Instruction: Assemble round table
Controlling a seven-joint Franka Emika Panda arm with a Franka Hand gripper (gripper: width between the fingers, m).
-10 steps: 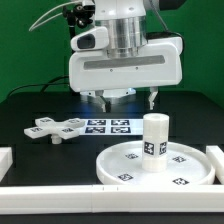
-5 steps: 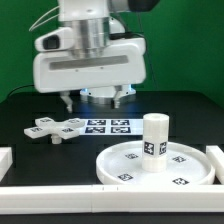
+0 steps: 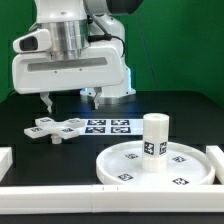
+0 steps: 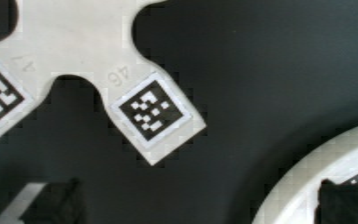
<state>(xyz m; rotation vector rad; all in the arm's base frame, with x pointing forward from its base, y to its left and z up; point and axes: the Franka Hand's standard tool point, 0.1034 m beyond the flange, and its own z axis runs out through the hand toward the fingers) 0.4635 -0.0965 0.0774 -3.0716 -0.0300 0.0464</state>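
Note:
The large rimmed disc [image 3: 125,165] lies at the front right of the exterior view. The short post [image 3: 153,137] stands upright on its hub. The flat lobed cross piece [image 3: 55,128] lies on the black surface at the exterior view's left. It fills much of the wrist view [image 4: 105,60], tags up. My gripper [image 3: 68,100] hangs open and empty a little above the cross piece, touching nothing. In the wrist view the gripper [image 4: 197,205] shows two dark fingertips [image 4: 34,205] wide apart, and part of the disc rim [image 4: 327,170] curves past the edge.
The marker board [image 3: 108,126] lies flat behind the disc, right of the cross piece. White rails edge the black surface at the front [image 3: 100,196], the left [image 3: 5,160] and the right [image 3: 215,155]. A green wall stands behind.
The arm has moved steadily toward the exterior view's left, from above the marker board to above the cross piece. The jaws stay open. The parts have not moved.

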